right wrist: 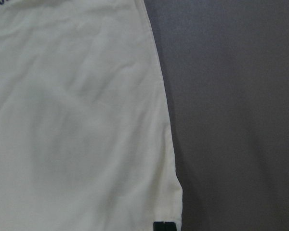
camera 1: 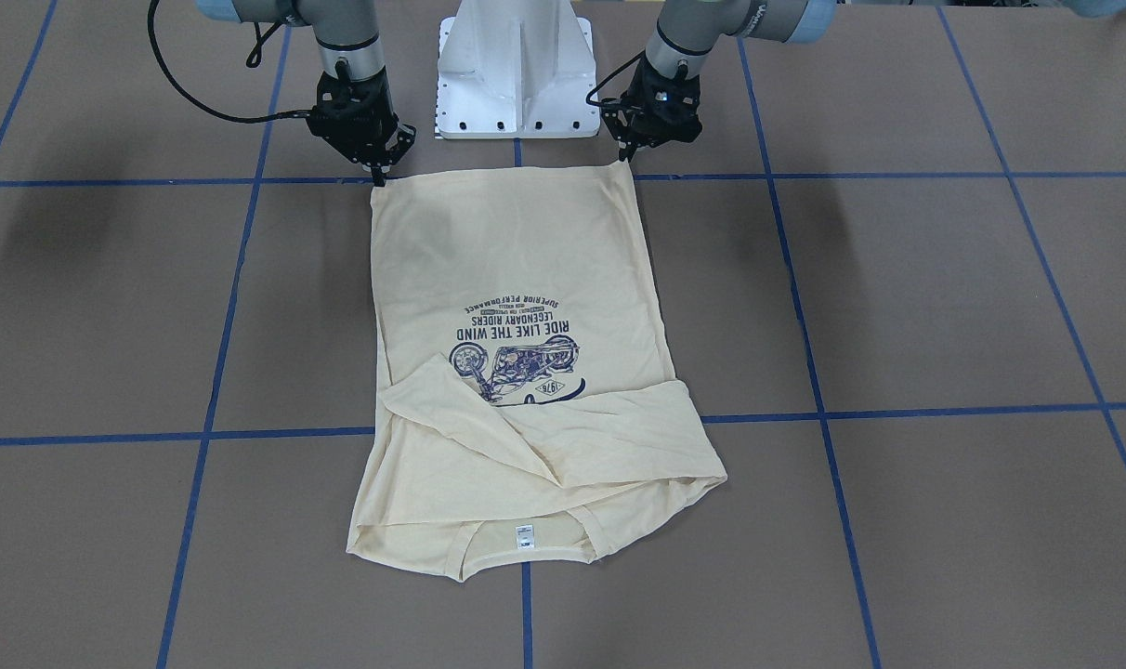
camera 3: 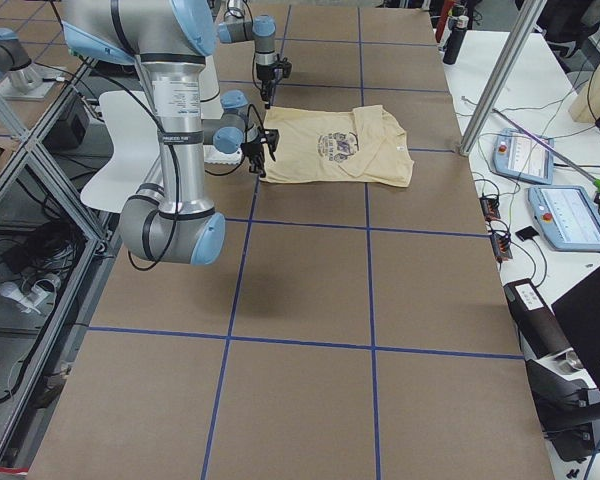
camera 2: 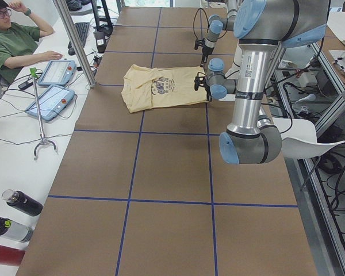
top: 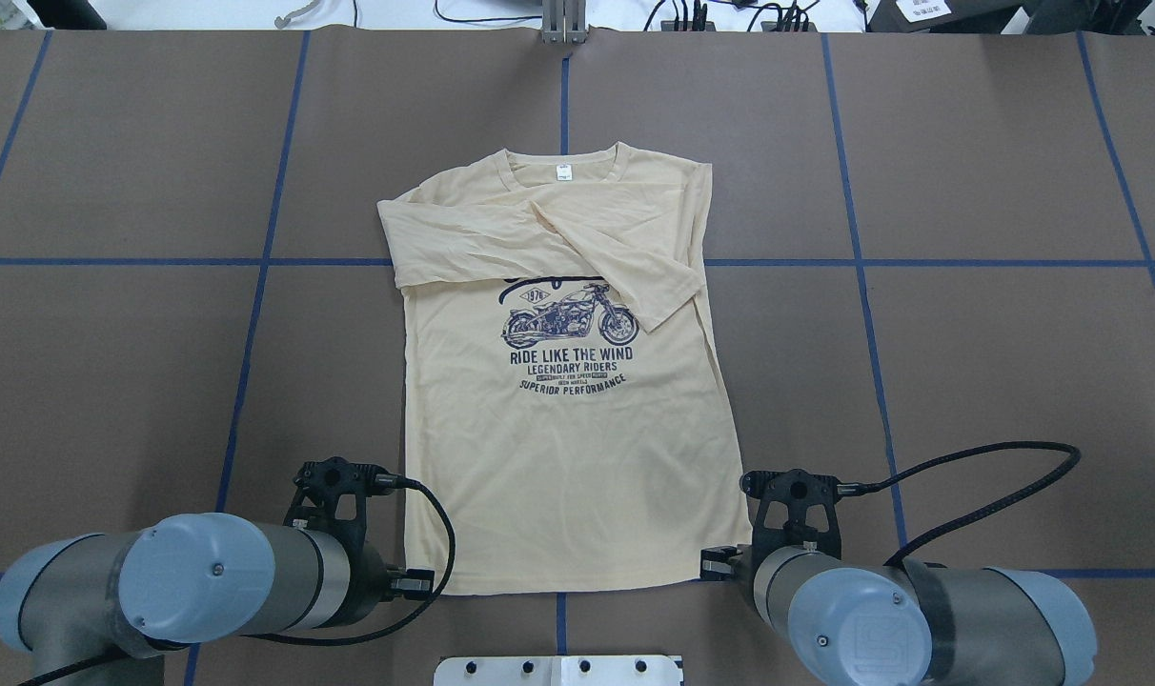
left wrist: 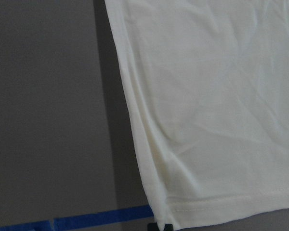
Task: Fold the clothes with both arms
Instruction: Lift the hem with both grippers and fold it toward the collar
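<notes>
The cream-yellow shirt lies flat on the table with its navy motorcycle print up. Both sleeves are folded across the chest and the neckline label is at the far end. It also shows in the overhead view. My left gripper is shut on the hem corner nearest the robot; the left wrist view shows a fingertip at that corner. My right gripper is shut on the other hem corner; a fingertip shows at it. Both grippers are low at the table.
The white pedestal base stands just behind the hem, between the arms. Blue tape lines cross the brown table. At the far side stand an aluminium post, tablets and bottles, and a person sits there.
</notes>
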Action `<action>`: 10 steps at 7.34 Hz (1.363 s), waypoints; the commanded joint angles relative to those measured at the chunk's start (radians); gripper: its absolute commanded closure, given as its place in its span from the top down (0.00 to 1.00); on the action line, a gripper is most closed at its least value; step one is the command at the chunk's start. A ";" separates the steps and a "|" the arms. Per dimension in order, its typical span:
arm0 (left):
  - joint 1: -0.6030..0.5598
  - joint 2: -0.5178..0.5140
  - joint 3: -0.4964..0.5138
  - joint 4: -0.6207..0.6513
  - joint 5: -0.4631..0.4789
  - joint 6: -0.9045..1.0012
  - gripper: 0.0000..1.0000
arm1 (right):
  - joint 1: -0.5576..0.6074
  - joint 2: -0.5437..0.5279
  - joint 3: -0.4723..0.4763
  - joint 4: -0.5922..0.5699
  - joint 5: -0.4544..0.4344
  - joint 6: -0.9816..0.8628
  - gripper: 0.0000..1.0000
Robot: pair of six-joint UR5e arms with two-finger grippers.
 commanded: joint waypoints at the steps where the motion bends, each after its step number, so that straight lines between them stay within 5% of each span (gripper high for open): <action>1: -0.027 0.001 -0.114 0.066 -0.085 0.010 0.00 | 0.076 -0.002 0.121 -0.030 0.084 -0.001 0.00; 3: -0.069 0.004 -0.230 0.069 -0.225 0.015 0.00 | 0.164 0.023 0.336 -0.218 0.349 -0.005 0.00; 5: -0.100 0.009 -0.343 0.068 -0.381 0.014 0.00 | 0.124 0.056 0.503 -0.276 0.518 -0.005 0.00; 7: -0.106 0.006 -0.361 0.071 -0.392 0.012 0.00 | 0.147 0.081 0.476 -0.296 0.517 -0.009 0.00; 9: -0.210 -0.011 -0.219 0.069 -0.349 0.067 0.00 | 0.211 0.186 0.229 -0.302 0.368 -0.091 0.00; 10: -0.231 -0.028 -0.162 0.068 -0.161 0.119 0.00 | 0.280 0.228 0.113 -0.281 0.336 -0.153 0.00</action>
